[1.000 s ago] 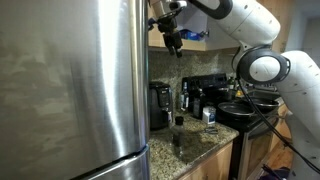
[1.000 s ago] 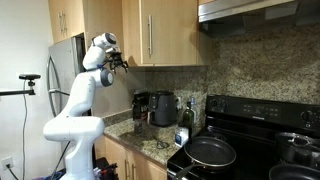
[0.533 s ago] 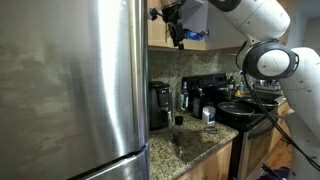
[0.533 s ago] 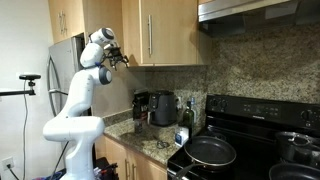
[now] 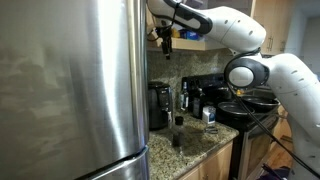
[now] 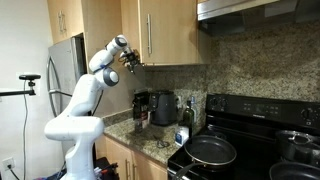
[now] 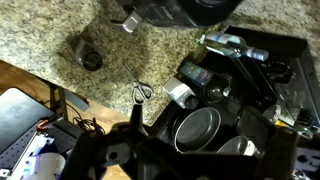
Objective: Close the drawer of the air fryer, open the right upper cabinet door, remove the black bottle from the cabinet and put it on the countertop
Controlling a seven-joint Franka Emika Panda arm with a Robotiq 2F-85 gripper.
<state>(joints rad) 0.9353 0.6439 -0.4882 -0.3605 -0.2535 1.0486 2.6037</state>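
Observation:
My gripper point(image 6: 131, 62) hangs just below the light-wood upper cabinet point(image 6: 110, 25), left of the right upper cabinet door point(image 6: 178, 30), which is open with its bar handle at its left edge. In an exterior view the gripper point(image 5: 166, 42) is high by the fridge edge. Its fingers point(image 7: 200, 140) look spread and empty. The black air fryer point(image 6: 164, 107) stands on the granite countertop point(image 6: 150, 135), and its drawer looks pushed in. The black-capped bottle is in view.
A steel fridge point(image 5: 70, 90) fills the near side. A coffee maker point(image 6: 141, 104) stands left of the air fryer. The black stove point(image 6: 250, 140) holds pans point(image 7: 197, 125). A clear bottle with a black cap point(image 7: 90, 57) and a small metal utensil point(image 7: 138, 90) lie on the granite.
The gripper has swung from beside the cabinet's end toward the stove side, now under the cabinet's bottom edge. Nothing else has moved.

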